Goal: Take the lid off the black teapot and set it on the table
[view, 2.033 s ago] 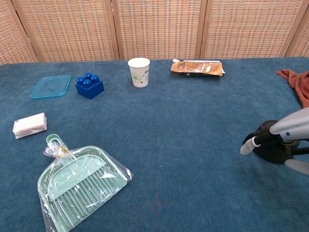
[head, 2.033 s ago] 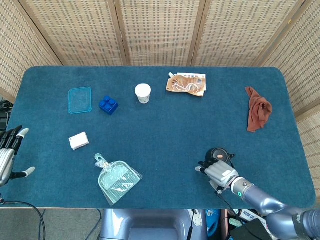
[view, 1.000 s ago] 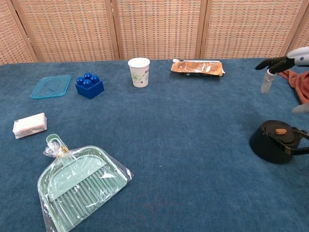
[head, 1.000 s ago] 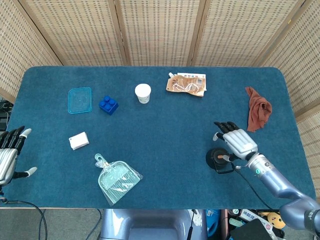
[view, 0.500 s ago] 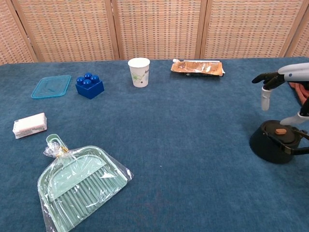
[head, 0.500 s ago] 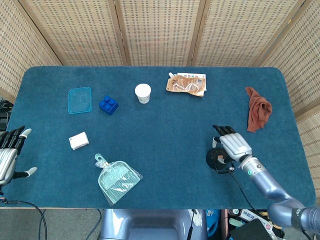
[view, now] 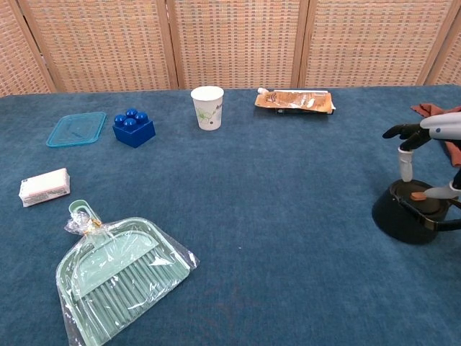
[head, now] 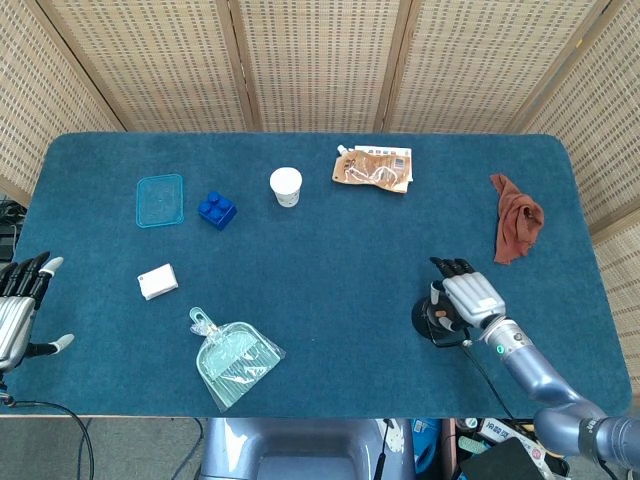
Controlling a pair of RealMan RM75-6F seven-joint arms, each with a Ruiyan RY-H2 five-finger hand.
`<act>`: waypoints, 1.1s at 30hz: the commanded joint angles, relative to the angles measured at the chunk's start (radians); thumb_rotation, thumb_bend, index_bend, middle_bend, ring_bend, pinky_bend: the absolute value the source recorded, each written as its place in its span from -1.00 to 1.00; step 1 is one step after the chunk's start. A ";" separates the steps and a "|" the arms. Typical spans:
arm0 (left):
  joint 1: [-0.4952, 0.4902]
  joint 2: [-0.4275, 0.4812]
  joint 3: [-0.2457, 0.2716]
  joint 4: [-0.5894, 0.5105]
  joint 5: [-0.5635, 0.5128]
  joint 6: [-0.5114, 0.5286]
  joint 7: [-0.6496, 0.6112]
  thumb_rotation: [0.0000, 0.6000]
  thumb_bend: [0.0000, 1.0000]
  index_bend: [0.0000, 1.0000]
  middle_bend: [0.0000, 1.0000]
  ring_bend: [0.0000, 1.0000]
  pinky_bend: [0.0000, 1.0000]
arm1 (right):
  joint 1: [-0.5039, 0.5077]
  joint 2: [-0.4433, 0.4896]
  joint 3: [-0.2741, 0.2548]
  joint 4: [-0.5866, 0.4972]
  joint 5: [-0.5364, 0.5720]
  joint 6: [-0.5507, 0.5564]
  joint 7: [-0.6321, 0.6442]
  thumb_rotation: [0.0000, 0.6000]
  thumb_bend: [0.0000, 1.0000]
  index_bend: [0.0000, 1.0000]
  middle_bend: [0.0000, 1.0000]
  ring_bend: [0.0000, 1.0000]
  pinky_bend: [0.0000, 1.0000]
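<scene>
The black teapot (head: 432,322) (view: 412,214) stands near the table's front right, with its lid on and a brown knob (view: 418,195) on top. My right hand (head: 471,298) (view: 435,125) hovers just above and behind it. The fingers are spread and hold nothing. The thumb (view: 438,192) lies right beside the knob, and the index finger points down at the lid's rim. Whether they touch the lid I cannot tell. My left hand (head: 14,312) hangs off the table's left edge with its fingers apart and empty.
A brown cloth (head: 517,229) lies behind the teapot at the right. A paper cup (view: 207,107), a flat pouch (view: 294,100), a blue brick (view: 133,127) and a blue container lid (view: 75,129) sit along the back. A white box (view: 44,187) and a bagged dustpan set (view: 119,268) lie front left.
My right hand has moved across at about the same height, and its fingertips are now close to the lid. The teapot and my left hand have not moved.
</scene>
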 commanded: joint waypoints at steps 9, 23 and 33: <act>-0.001 -0.003 0.002 -0.003 -0.001 -0.001 0.010 1.00 -0.75 -1.00 -1.00 -1.00 -1.00 | -0.042 -0.043 -0.007 0.075 -0.070 0.016 0.047 1.00 -0.07 -0.01 -0.94 -1.00 -0.85; -0.005 -0.008 0.003 -0.001 -0.007 -0.007 0.019 1.00 -0.75 -1.00 -1.00 -1.00 -1.00 | -0.075 -0.083 0.000 0.151 -0.150 0.025 0.099 1.00 -0.07 0.02 -0.92 -1.00 -0.85; -0.007 -0.009 0.004 -0.001 -0.009 -0.008 0.021 1.00 -0.75 -1.00 -1.00 -1.00 -1.00 | -0.093 -0.107 0.003 0.189 -0.197 0.037 0.122 1.00 0.04 0.11 -0.87 -1.00 -0.85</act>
